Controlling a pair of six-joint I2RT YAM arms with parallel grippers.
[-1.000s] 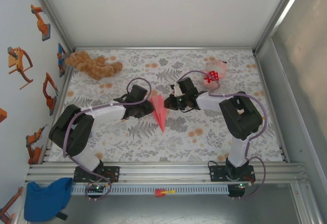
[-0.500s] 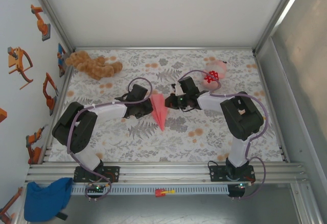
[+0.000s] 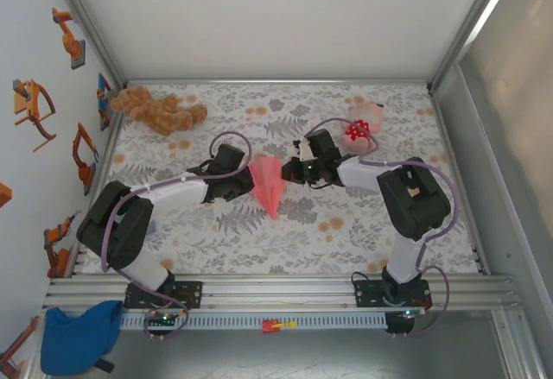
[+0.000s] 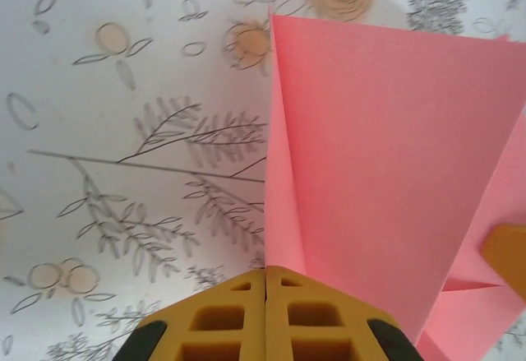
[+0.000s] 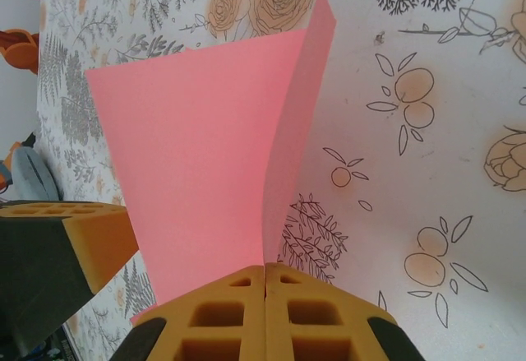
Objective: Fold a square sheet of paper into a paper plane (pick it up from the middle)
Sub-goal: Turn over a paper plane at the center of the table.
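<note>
- paper plane (image 3: 269,185): salmon-pink, folded to a slim dart. Wide end faces the far side, tip points at the near edge.
- It sits mid-table between the two grippers. Can't tell whether the tip touches the table.
- left wrist view: one clean straight fold edge runs from the fingers up the paper (image 4: 378,172). A broad flat panel spreads to its right, and a second layer shows at the lower right.
- right wrist view: a broad flat panel (image 5: 197,147) on the left, with a narrower flap bent up along a sharp crease on the right.
- left gripper (image 3: 244,182): fingers pressed together (image 4: 265,283), pinching the plane's left side at the fold.
- right gripper (image 3: 289,172): fingers pressed together too (image 5: 265,277), pinching the plane from the right near the wide end.
- The two grippers are close, with just the paper between them. The left gripper's yellow finger shows beside the paper in the right wrist view.
- Room: open floral table (image 3: 346,232) on the near side of the plane, and a free strip behind it.
- brown plush toy (image 3: 155,110) sits at the far-left corner, well apart from the plane.
- pink plush toy (image 3: 363,130) with a red dotted patch sits just behind the right wrist.
- Metal frame rails bound the left and right sides.
- left arm: elbow folded out toward the left rail, forearm running right to the plane.
- right arm: elbow out to the right, forearm running left and slightly away.
</note>
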